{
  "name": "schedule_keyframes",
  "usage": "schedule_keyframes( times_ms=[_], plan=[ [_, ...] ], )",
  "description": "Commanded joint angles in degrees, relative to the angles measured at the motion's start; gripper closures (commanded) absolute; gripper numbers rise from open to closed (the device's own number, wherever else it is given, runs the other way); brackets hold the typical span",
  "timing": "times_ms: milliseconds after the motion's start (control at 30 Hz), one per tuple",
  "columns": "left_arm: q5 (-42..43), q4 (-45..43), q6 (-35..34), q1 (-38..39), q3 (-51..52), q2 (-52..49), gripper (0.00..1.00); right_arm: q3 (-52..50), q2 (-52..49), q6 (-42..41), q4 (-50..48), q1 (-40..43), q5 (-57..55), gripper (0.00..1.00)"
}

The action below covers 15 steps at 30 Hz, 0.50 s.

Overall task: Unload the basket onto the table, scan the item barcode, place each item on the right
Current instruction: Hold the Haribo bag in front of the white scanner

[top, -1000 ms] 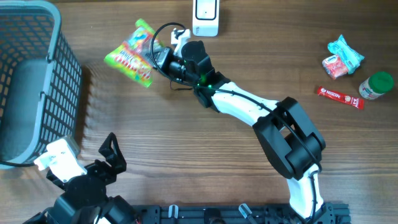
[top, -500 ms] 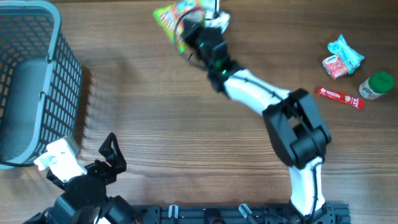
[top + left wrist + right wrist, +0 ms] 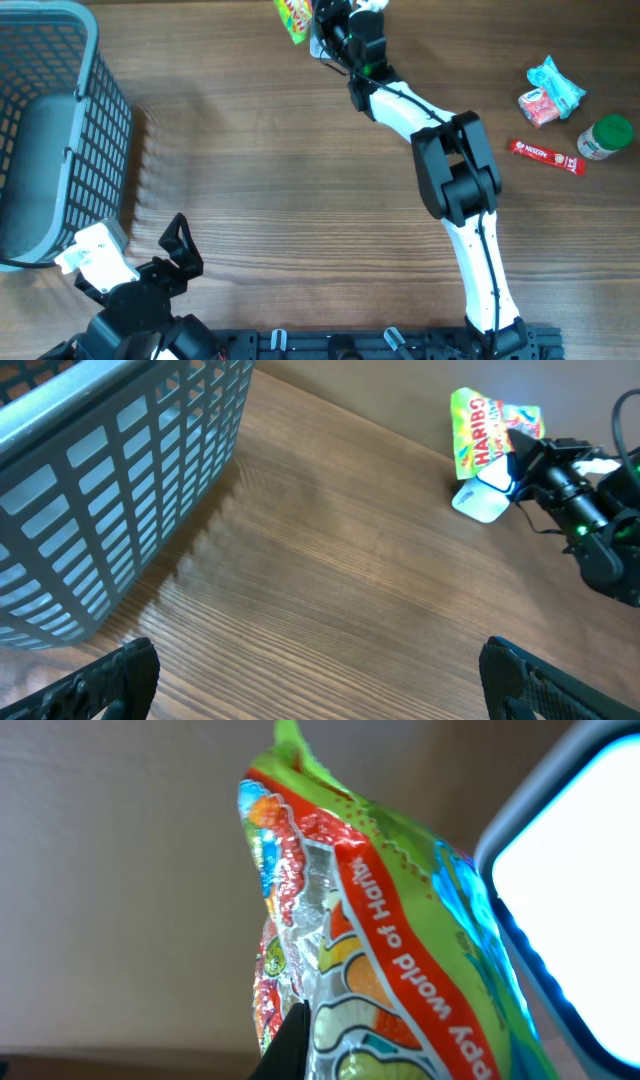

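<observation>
Overhead view, with both wrist views. Your right claw (image 3: 312,16) is stretched to the 12 o'clock edge of the table (image 3: 300,200), its jaws shut tight on the candy bag (image 3: 291,17). The bag is yellow and green with red lettering, and it is held up off the wood. In the left wrist view the bag (image 3: 492,432) is held up just beside the white scanner (image 3: 478,502), which lies at its 6 o'clock. Whether bag and scanner touch cannot be told. In the right wrist view the bag (image 3: 380,960) fills the middle of the frame, the scanner's lit white face (image 3: 575,890) sits at 3 o'clock, and one dark finger (image 3: 288,1045) shows at 6 o'clock.

Your left claw (image 3: 180,245) hovers at 7 o'clock above the table, jaws spread wide with nothing between them. Its two fingertips (image 3: 125,670) frame bare wood.

The grey basket (image 3: 45,130) occupies 9 to 10 o'clock. At 2 to 3 o'clock, well apart from both claws, lie a blue-and-red packet (image 3: 548,92), a red bar (image 3: 546,156) and a green-lidded jar (image 3: 604,138).
</observation>
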<state>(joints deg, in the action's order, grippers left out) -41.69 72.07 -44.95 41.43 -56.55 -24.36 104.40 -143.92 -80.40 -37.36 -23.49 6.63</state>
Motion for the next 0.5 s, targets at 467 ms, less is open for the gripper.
schedule_keyframes(
  times_ms=[467],
  plan=[
    [-0.1,0.0,-0.7,-0.3,0.1,0.2,0.00,2.4,-6.1,-1.0,-6.6,0.9,1.8,0.96]
  ],
)
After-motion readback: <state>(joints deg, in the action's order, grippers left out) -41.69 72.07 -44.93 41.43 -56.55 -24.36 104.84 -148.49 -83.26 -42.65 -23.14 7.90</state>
